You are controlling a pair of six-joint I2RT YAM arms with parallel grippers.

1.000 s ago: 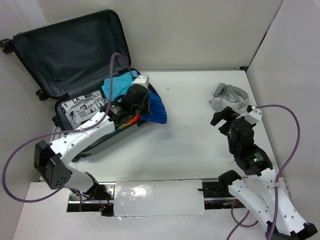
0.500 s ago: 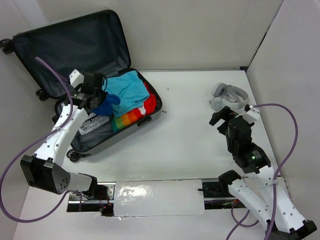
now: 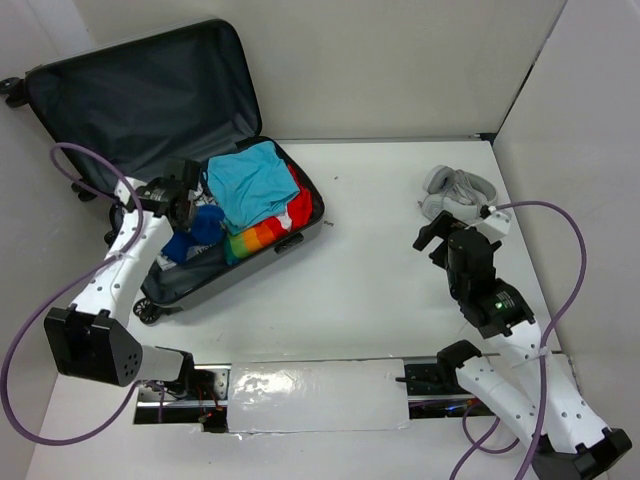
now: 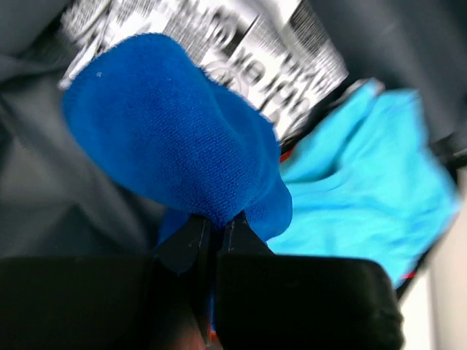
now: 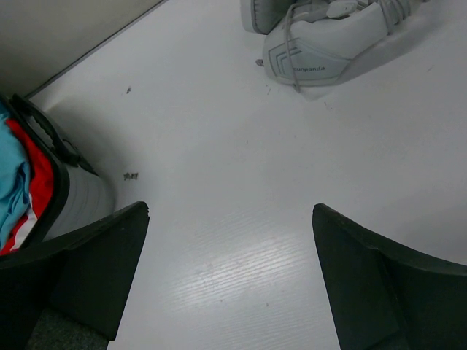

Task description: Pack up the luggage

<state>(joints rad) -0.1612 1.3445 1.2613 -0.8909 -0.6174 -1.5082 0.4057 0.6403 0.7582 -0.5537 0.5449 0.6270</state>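
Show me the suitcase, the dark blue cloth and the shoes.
suitcase [image 3: 140, 100], top view, open lid's lining.
dark blue cloth [image 4: 168, 146], left wrist view, bulging middle.
white shoes [image 5: 321, 55], right wrist view, nearer shoe's side.

White left arm stretches forward, black left end effector pinched tight on a royal-blue terry cloth. Black right end effector gapes wide, angled down.

Matte white tabletop under even, soft light. Boxed in by plain pale walls at back and both sides. Silvery tape strip along near edge.
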